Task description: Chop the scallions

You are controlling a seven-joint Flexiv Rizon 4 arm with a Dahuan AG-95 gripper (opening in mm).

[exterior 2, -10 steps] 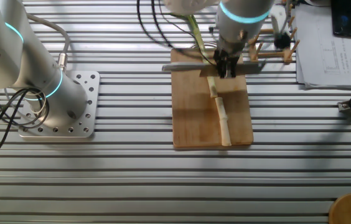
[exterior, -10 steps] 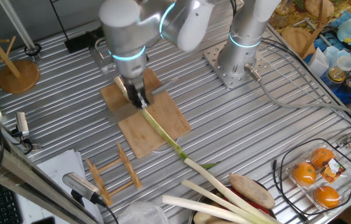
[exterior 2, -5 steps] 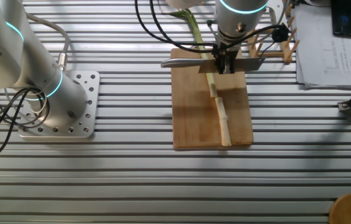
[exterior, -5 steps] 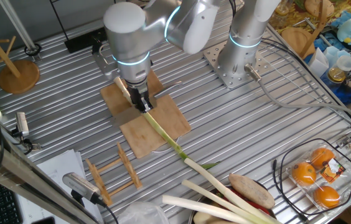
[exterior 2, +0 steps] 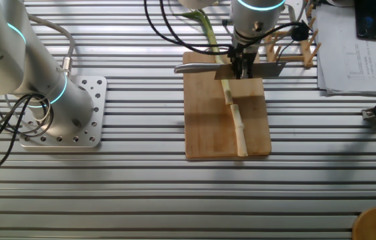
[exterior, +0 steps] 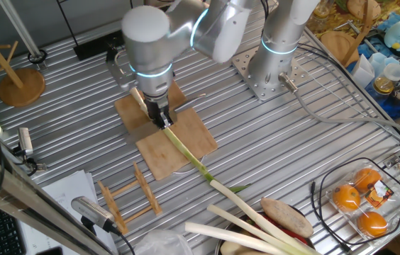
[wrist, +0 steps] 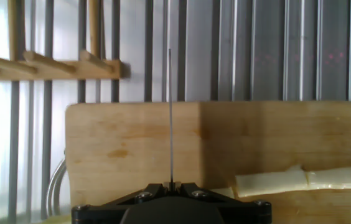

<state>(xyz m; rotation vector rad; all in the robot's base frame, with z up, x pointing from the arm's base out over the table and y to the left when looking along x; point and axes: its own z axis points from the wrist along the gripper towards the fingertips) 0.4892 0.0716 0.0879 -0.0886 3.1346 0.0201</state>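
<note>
Here scallions lie on a board atop the slatted table.

- The cutting board is the landmark. Its half toward the arm's base plate is bare wood, open to a gripper from above.
- The scallion lies lengthwise along the board's other half.
- The knife, held in the gripper, is across the board, inward of one end.
- Just past the same end stands a wooden rack, close to the board's corner.
- Beyond the board's opposite end the slatted table lies open.
- The scallion's green end runs off the board toward pale stalks.
</note>
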